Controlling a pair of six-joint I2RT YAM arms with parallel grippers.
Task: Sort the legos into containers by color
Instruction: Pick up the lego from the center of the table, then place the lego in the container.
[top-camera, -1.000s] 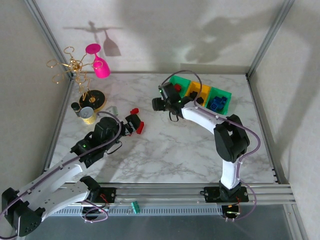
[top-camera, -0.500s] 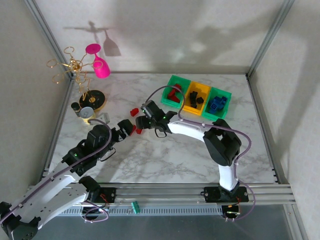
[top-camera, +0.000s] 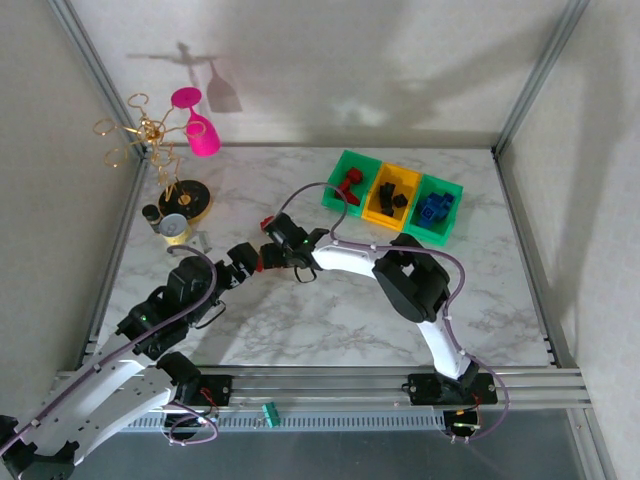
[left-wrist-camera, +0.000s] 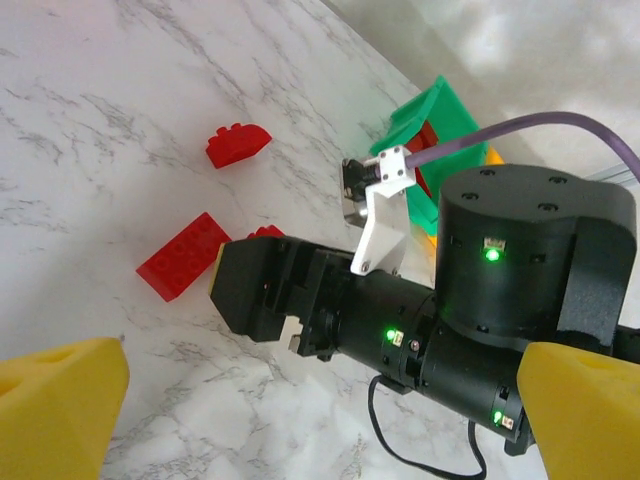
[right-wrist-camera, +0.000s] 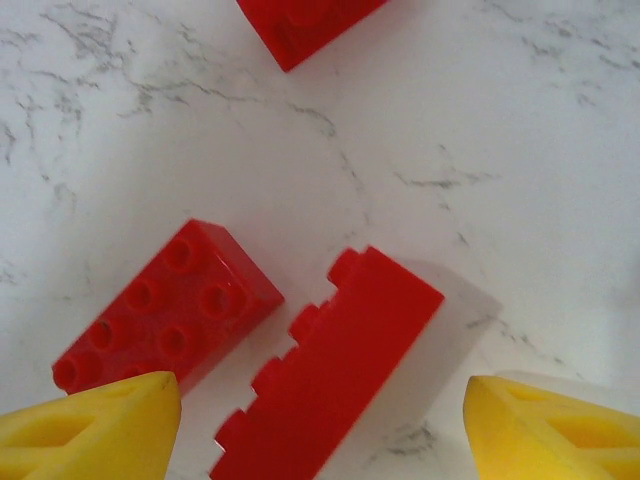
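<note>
The worktop (top-camera: 330, 310) bears the containers (top-camera: 395, 195) at its far side, well apart from three loose red legos (left-wrist-camera: 238, 145). The right hand (right-wrist-camera: 320, 430) spreads wide over a tipped brick (right-wrist-camera: 330, 370). The left hand (left-wrist-camera: 320, 400) gapes empty nearby. Closing could nudge the flat brick (right-wrist-camera: 165, 310) alongside, or the hands could collide. No writing is legible.

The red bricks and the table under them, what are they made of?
The red bricks look like hard moulded plastic, glossy: soft highlights on crisp round studs. The table looks like white marble with grey veins, though it could equally be a printed laminate.
</note>
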